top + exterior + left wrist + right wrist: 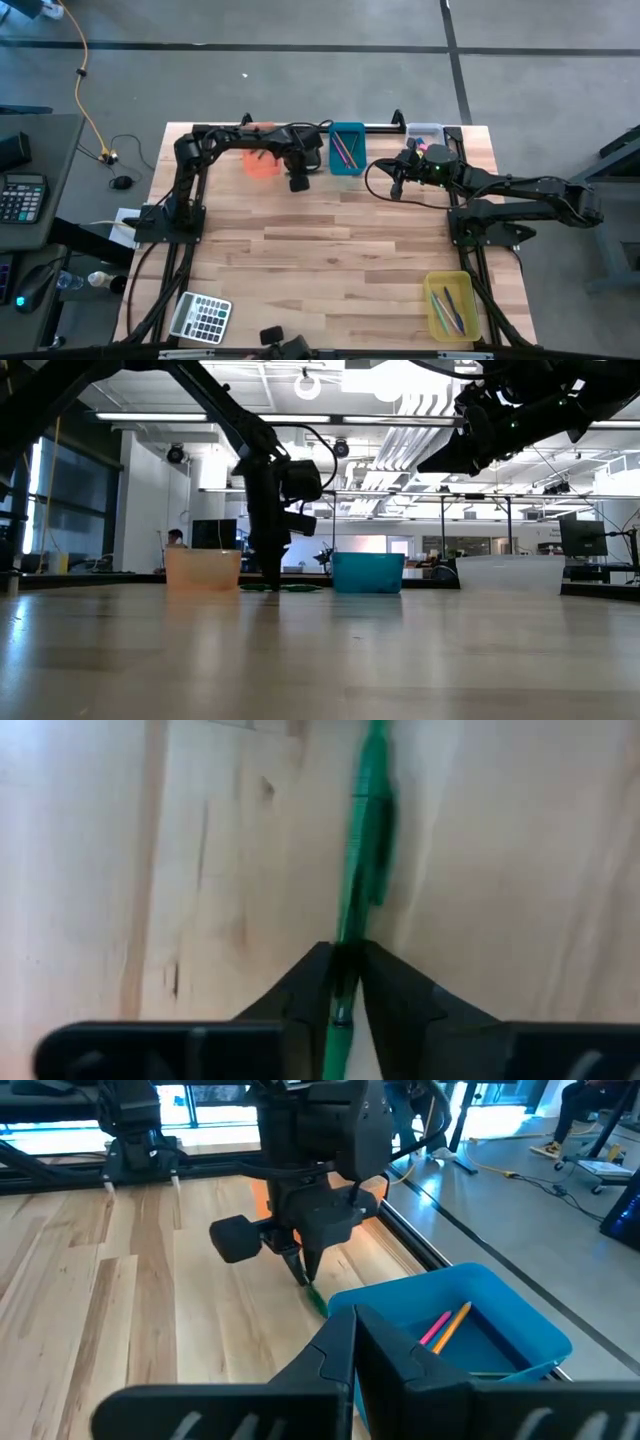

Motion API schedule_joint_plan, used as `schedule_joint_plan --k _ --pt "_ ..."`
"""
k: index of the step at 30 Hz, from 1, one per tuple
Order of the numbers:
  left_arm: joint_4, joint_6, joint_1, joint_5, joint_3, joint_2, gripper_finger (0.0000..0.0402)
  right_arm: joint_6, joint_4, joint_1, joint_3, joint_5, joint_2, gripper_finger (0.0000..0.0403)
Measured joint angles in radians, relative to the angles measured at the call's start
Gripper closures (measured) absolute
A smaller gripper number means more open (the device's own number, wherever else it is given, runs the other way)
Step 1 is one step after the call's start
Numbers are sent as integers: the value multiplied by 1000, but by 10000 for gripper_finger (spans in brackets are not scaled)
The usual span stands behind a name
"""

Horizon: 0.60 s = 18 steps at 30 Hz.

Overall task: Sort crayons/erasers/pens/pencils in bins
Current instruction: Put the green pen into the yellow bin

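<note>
A green pen lies on the wood between the orange bin and the teal bin. My left gripper stands over it, fingers pointing down and shut on it; it also shows in the low view and the right wrist view. The teal bin holds pink and orange pencils. My right gripper hovers above the table just right of the teal bin, shut and empty. The clear bin holds a pink eraser. The yellow bin holds pens. My left gripper pinches the green pen's shaft between its two fingertips. The fingers come from above, pointing down, and lie across the pen. The pen lies flat on the table, and its longer part reaches out beyond the fingers toward the teal bin.
A grey calculator lies at the near left corner. The four bins stand along the far edge and at the near right corner. The arms' black frames stand at both sides of the table.
</note>
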State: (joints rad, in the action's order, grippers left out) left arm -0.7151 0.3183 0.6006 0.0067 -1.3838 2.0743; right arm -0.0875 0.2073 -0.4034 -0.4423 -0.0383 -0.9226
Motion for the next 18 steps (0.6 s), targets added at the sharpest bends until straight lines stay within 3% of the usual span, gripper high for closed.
schedule_joint_plan --k 6,18 --pt "-54 15 -30 -12 -18 1 385 -3 0 0 0 0 0 403" --pt "-102 -104 -106 62 -10 -80 387 -3 0 0 0 0 0 403"
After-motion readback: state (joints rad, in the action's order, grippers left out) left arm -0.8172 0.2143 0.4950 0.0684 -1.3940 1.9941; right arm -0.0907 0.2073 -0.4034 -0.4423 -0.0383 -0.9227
